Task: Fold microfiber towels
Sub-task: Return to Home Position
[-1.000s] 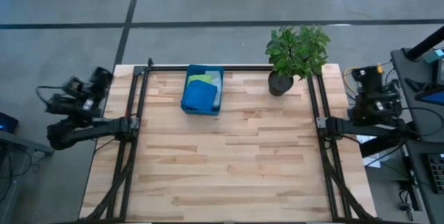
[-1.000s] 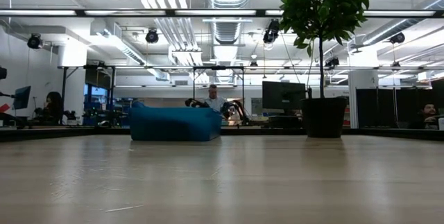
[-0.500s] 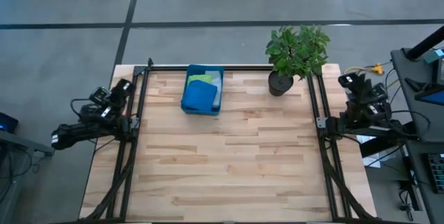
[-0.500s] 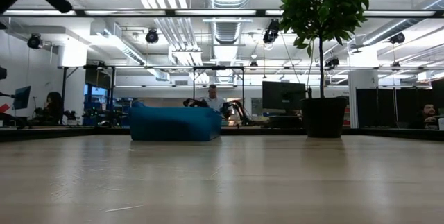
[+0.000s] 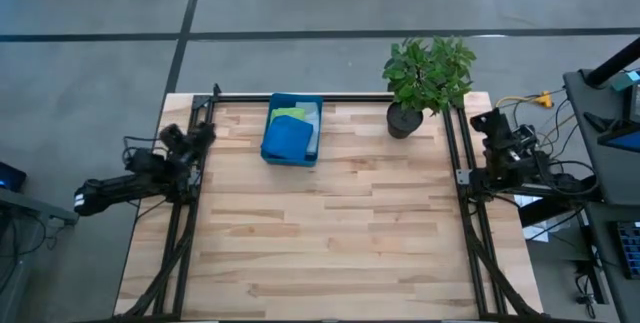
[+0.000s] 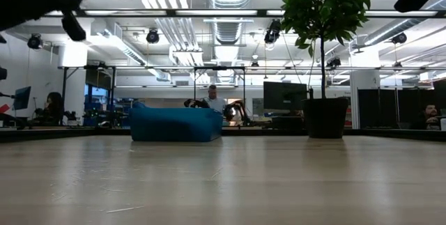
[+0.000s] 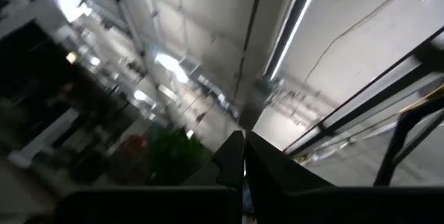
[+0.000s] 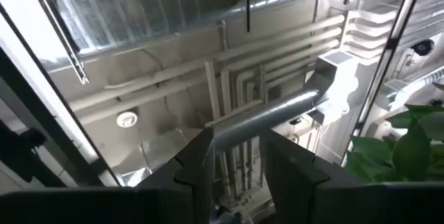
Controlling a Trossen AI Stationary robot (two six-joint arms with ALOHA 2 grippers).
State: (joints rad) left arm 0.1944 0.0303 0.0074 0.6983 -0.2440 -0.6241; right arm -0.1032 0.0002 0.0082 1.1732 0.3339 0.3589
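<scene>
The microfiber towels lie stacked in a teal tray (image 5: 272, 123) at the table's far edge, left of centre. A blue towel (image 5: 285, 141) is on top, a lime green one (image 5: 290, 114) shows behind it, and a grey strip (image 5: 314, 133) shows at its right. In the low view the tray (image 6: 174, 125) stands far back. My left gripper (image 5: 205, 131) hangs over the table's left edge, shut and empty (image 7: 244, 158), pointing up. My right gripper (image 5: 480, 120) hangs over the right edge, pointing up, fingers apart (image 8: 237, 156) with nothing between them.
A potted plant (image 5: 425, 78) stands at the far right, its dark pot (image 6: 325, 117) on the table. Black frame rails run along the left side (image 5: 193, 178) and the right side (image 5: 457, 168). Bare wood stretches from the tray to the near edge.
Both arms have folded down and inward. My left gripper has sunk and come toward the table's right, from beyond the left edge to over it. My right gripper has sunk and come toward the table's left. Both now show at the top corners of the low view.
</scene>
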